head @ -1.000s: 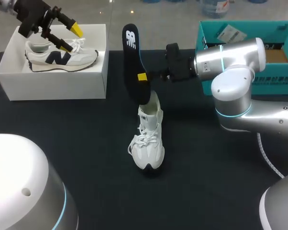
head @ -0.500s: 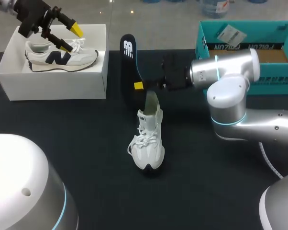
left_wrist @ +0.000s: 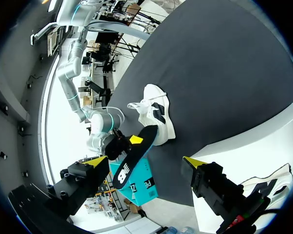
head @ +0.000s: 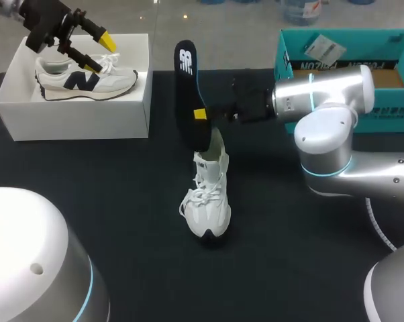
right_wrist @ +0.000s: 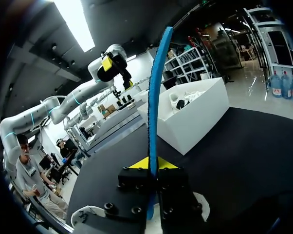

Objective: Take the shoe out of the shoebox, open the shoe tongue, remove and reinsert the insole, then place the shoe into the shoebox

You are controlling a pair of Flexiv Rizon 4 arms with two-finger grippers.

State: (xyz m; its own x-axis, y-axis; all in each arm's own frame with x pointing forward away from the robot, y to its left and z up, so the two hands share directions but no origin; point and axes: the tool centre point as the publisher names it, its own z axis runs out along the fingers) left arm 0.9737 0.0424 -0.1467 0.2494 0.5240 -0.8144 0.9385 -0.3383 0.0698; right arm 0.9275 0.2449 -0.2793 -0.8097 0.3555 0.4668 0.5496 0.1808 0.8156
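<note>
You're on the insole step: the right gripper (head: pixel 199 114) is clamped on the black insole (head: pixel 186 80) about mid-length. It holds it near upright, lower end at the heel opening of the white sneaker (head: pixel 209 201), which stands on the black table (head: pixel 121 201) well apart from the white shoebox (head: pixel 81 124). The left gripper (head: pixel 98 53) hangs wide open over that box, above the second sneaker (head: pixel 81 80) inside, gripping nothing. Next move, as I read it: lay the insole flatter and feed it lower end first into the shoe; nothing braces the sneaker, so it may slide or tip.
</note>
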